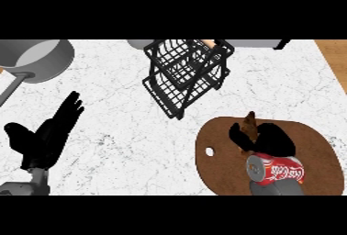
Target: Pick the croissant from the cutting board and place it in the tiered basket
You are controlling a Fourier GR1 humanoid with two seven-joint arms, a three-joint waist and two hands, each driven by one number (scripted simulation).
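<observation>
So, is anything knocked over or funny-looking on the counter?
Yes: the red can lies on its side on the cutting board, right next to the right hand, which is curled around the croissant. Cans usually stand up. Nothing looks spilled.

The left hand [46, 134] is matt black all over, with a broad, blocky palm, long slim fingers [71, 106] with rounded tips, and a thick, stubby thumb [16, 132]. A short grey wrist joins it to the left forearm [30, 182], which is a boxy grey casing of lighter and darker panels. The right hand [274, 141] is the same plain black, smooth and rounded across its back. The right forearm [277, 189] shows only as a sliver of mid-grey shell with a curved outline.
</observation>
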